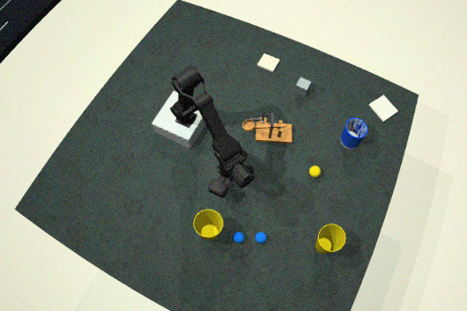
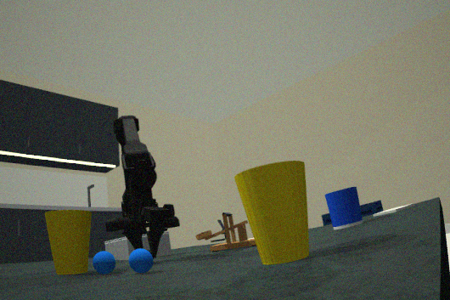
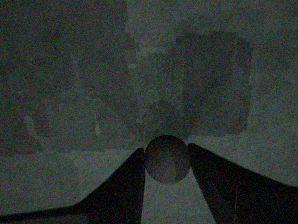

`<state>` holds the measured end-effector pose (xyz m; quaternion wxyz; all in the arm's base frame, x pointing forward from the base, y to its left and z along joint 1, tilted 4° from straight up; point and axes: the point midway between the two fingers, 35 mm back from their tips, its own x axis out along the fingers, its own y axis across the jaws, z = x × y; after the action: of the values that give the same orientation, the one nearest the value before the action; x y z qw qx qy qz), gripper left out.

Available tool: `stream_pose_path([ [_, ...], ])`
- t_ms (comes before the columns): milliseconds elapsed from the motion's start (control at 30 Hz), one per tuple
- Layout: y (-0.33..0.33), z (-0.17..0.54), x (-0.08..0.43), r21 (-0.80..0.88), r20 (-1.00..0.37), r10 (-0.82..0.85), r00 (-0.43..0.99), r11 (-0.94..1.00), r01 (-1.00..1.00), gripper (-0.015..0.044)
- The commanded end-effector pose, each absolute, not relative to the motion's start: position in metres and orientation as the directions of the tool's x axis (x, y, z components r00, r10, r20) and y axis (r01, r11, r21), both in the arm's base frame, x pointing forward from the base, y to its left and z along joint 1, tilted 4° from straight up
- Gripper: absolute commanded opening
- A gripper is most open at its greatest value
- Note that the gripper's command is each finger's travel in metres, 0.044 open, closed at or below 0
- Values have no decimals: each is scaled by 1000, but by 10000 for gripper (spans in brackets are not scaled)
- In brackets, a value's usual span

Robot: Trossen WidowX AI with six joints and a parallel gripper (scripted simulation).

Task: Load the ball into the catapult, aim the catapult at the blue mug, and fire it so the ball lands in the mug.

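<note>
Gripping a dark ball [image 3: 167, 159] low over the counter [image 1: 132, 225] [image 2: 204, 278], the pincer [image 2: 146, 252] [image 3: 165, 151] is apart from the wooden catapult [image 1: 274, 133] [image 2: 231, 247].

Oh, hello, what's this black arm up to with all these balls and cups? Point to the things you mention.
The black robot arm has its gripper [image 3: 165, 151] shut on a small dark ball [image 3: 167, 160], down low over the dark mat. The ball is meant for the small orange-brown catapult [image 1: 274, 133] [image 2: 231, 246], which should then throw it into the blue mug [image 1: 351, 137] [image 2: 345, 208]. The catapult is neither loaded nor fired. One yellow ball [image 1: 315, 171] and two blue balls lie elsewhere on the mat, along with two yellow cups.
</note>
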<state>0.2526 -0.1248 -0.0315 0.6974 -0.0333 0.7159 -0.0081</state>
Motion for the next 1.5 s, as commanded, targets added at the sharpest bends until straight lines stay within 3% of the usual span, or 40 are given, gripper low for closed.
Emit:
stream_pose_path([
  [0,-125,-28,253,-60,-998,-61,-28,997,-39,17],
  [600,-111,92,265,-59,-998,-60,-27,998,-39,0],
  [867,-100,91,268,-51,-998,-54,-39,997,-60,0],
  [1467,-10,70,276,-6,-985,-43,-167,976,-216,0],
])
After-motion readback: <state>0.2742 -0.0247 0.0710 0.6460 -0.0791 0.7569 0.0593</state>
